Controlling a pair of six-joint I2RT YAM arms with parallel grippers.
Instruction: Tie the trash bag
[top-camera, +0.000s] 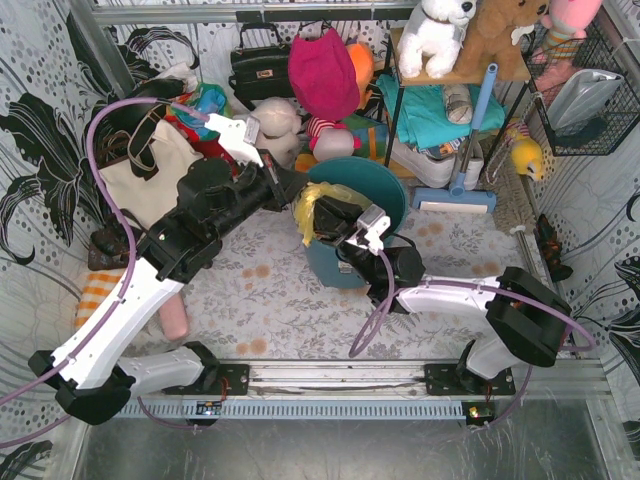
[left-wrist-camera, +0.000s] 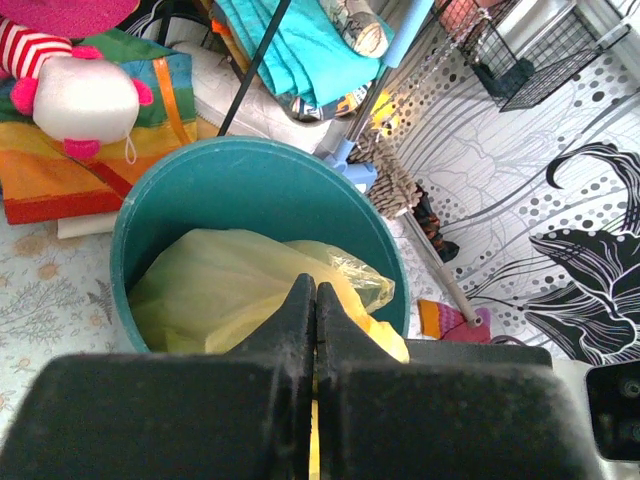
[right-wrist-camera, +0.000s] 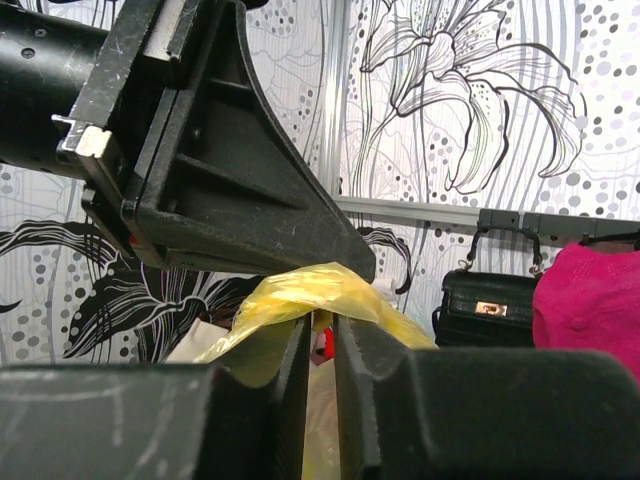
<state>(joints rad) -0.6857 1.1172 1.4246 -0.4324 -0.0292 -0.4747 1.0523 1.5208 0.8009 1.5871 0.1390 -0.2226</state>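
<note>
1. Black-and-white flower wallpaper closes in the table, and a pale floral cloth (top-camera: 270, 290) covers its surface. A black handbag (top-camera: 262, 65), a pink hat (top-camera: 322, 70) and plush toys crowd the far edge.
2. Near the middle of the cloth stands a round teal bin (top-camera: 385, 185), and both arms reach to its mouth.
3. The trash bag (top-camera: 312, 215) sits inside the bin. Its yellow-green film bulges above the rim on the side nearest the left arm.
4. In the left wrist view, the bag (left-wrist-camera: 220, 290) fills most of the bin (left-wrist-camera: 250, 150), with crinkled folds rising toward the camera.
5. The left gripper (left-wrist-camera: 316, 290) hangs right over that film. Its fingers are pressed flat together, with a thin sliver of yellow plastic running down the seam between them, so they are clamped on a pinch of the bag.
6. From above, the left gripper (top-camera: 298, 192) meets the bag at its left edge, and the right gripper (top-camera: 335, 213) comes in from the near right, just beside it.
7. In the right wrist view, the right gripper (right-wrist-camera: 320, 325) has its fingers almost touching. A gathered yellow fold of the bag (right-wrist-camera: 300, 290) drapes over their tips and dips into the narrow slot between them.
8. Directly above that fold, the tip of the left gripper (right-wrist-camera: 355, 262) touches the same bunch of plastic, but only the left pair of fingers holds the bag's top.
</note>
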